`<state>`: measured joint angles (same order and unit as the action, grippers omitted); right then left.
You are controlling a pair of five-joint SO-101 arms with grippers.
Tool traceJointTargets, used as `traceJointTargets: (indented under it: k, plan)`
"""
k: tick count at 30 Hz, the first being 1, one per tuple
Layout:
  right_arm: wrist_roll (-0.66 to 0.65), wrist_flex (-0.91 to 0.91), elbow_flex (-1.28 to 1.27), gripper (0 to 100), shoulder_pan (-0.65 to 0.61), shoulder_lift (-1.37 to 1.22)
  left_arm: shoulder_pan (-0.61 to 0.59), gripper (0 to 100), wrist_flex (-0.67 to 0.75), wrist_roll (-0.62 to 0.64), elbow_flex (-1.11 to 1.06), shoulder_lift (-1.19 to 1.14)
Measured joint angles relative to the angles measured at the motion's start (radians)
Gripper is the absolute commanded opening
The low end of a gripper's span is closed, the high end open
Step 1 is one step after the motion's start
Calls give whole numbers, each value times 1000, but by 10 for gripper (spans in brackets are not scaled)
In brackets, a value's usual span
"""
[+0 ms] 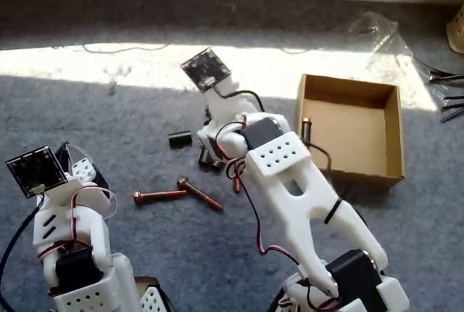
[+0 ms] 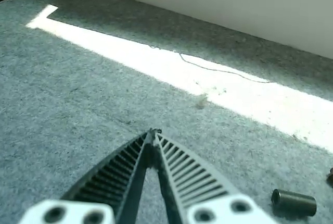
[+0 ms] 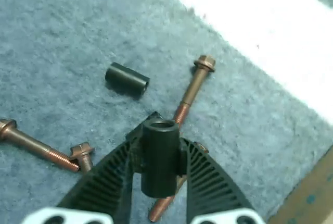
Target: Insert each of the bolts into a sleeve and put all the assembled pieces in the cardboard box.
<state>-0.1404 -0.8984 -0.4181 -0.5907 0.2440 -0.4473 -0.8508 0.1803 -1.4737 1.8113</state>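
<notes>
In the high view, open carpet (image 1: 109, 112) is left at 10 to 11 o'clock of the right claw (image 3: 159, 135), while passage is narrowed by a loose sleeve (image 1: 180, 139) at 9, two bolts (image 1: 159, 196) at 7 to 8 and the cardboard box (image 1: 395, 138) wall at 3 o'clock.

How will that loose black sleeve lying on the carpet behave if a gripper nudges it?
The loose sleeve lies on its side, a smooth cylinder, so it would probably roll when pushed sideways, though the carpet likely slows it. It looks rigid; the right gripper clamps a matching sleeve without visible deformation.
</notes>
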Motion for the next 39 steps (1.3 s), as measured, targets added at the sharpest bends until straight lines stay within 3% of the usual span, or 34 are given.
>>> traceJointTargets:
  k: [4,14,25,39]
  plan:
    - [104,-54,0,5,66,0,0,14,0,0,0,0]
    - [123,-242,0,5,126,2,0,14,0,0,0,0]
    - [123,-140,-41,5,215,-98,0,14,0,0,0,0]
    - [123,-120,3,5,221,-400,0,14,17,0,-26,0]
